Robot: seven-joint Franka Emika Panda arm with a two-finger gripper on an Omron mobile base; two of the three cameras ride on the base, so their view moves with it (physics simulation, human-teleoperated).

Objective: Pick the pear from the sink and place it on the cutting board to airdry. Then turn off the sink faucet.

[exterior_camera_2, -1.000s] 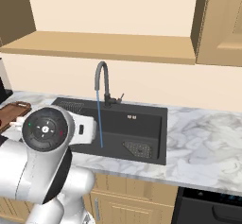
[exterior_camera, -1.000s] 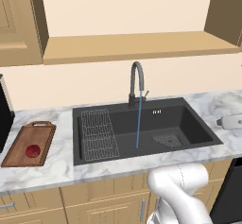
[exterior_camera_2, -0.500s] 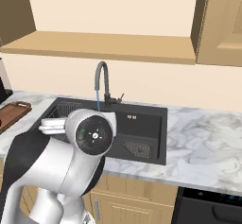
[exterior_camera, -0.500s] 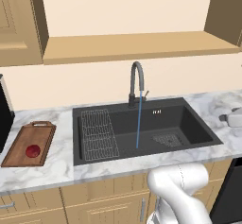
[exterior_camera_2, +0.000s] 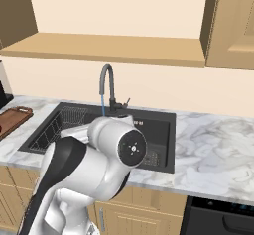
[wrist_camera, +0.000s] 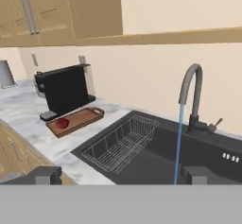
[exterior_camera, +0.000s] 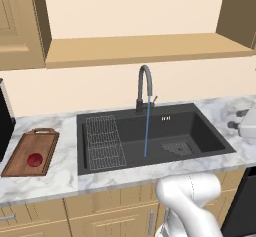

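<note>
The dark red pear (exterior_camera: pixel 34 159) (wrist_camera: pixel 62 123) lies on the brown cutting board (exterior_camera: pixel 30 153) (wrist_camera: pixel 75 120), left of the sink (exterior_camera: pixel 200 126). A blue stream of water (exterior_camera: pixel 146 131) runs from the gooseneck sink faucet (exterior_camera: pixel 144 88) (wrist_camera: pixel 194 95) into the basin; its small lever (wrist_camera: pixel 215 124) sticks out to the side. In the hand view my gripper (wrist_camera: pixel 121 176) is open and holds nothing, hanging in front of the sink, well short of the faucet. The arm's big white joint (exterior_camera_2: pixel 119 145) covers part of the basin in the right base view.
A wire rack (exterior_camera: pixel 104 141) fills the sink's left part and a square drain grate (exterior_camera: pixel 176 148) lies at its right. A black coffee machine (wrist_camera: pixel 64 90) stands behind the board. My white gripper shows at the right edge of the left base view.
The arm has swung from the left toward the middle of the right base view, in front of the sink. The pear stays on the board and the water keeps running.
</note>
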